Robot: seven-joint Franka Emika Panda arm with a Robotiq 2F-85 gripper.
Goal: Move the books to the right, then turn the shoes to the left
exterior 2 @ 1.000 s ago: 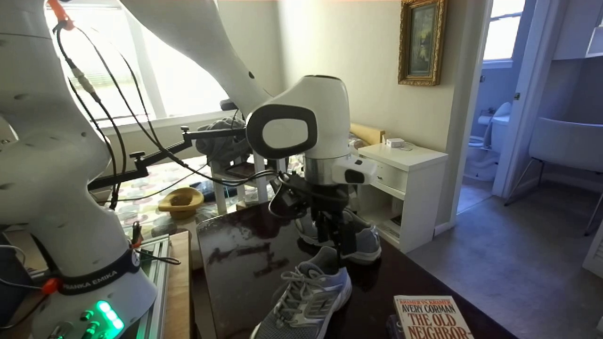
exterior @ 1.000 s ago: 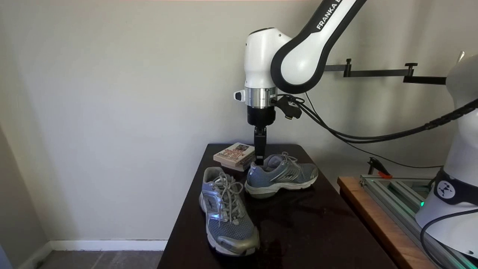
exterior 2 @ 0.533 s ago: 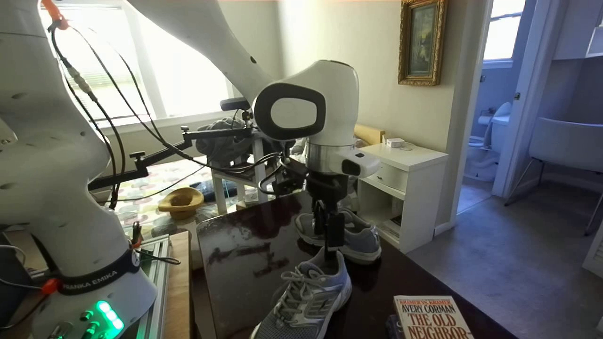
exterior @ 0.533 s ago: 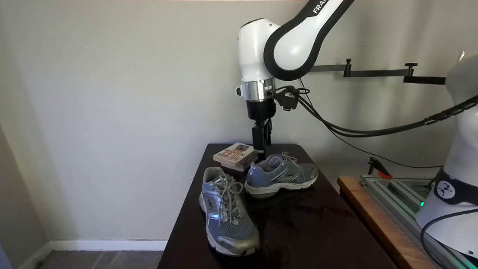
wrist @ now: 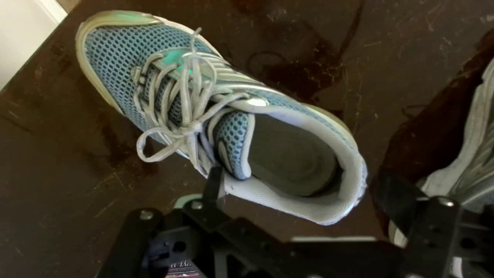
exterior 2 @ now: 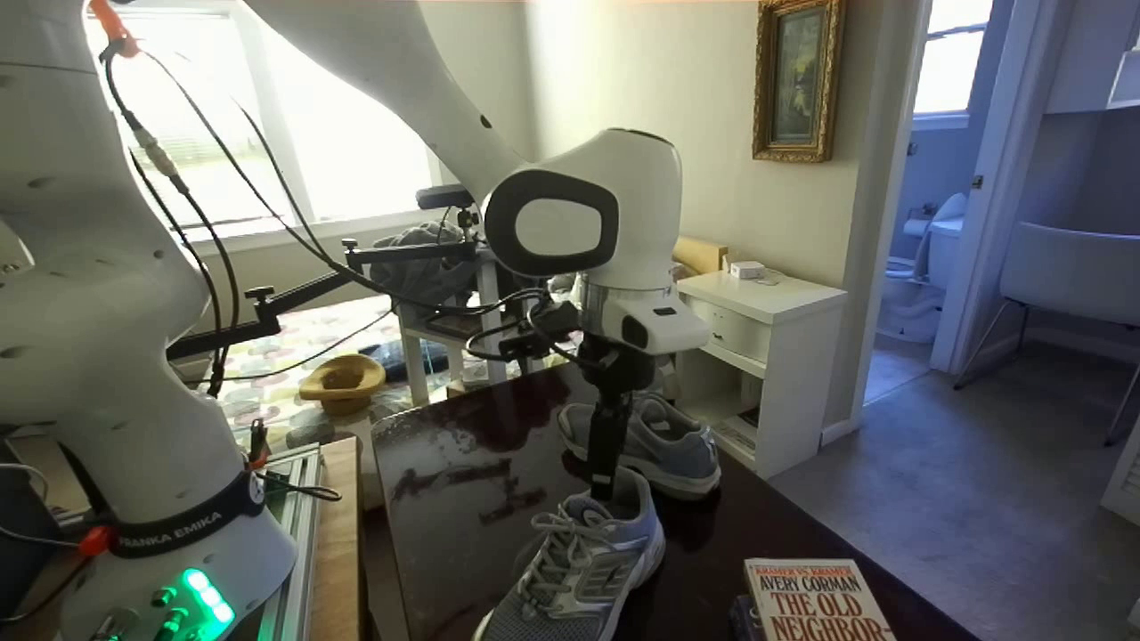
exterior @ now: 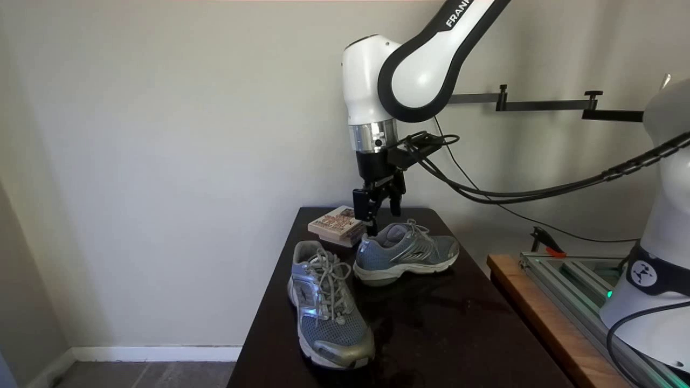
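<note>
the jaws are spread wide, their fingers (wrist: 401, 202) well apart, low by the heel end of one grey shoe (exterior: 407, 253); whether they touch it cannot be told. that shoe sits upright on the dark desk (exterior: 458, 334), its toe toward the robot's base (exterior: 647, 339). the other shoe (exterior: 329, 312) stands near it, upright too, heels close together and toes pointing apart. the books (exterior: 337, 223) lie flat in a small stack just beside the first shoe's heel; in an exterior view the top cover (exterior 2: 819, 601) carries red and dark lettering. a gilt-framed painting (exterior 2: 797, 80) hangs in the background.
</note>
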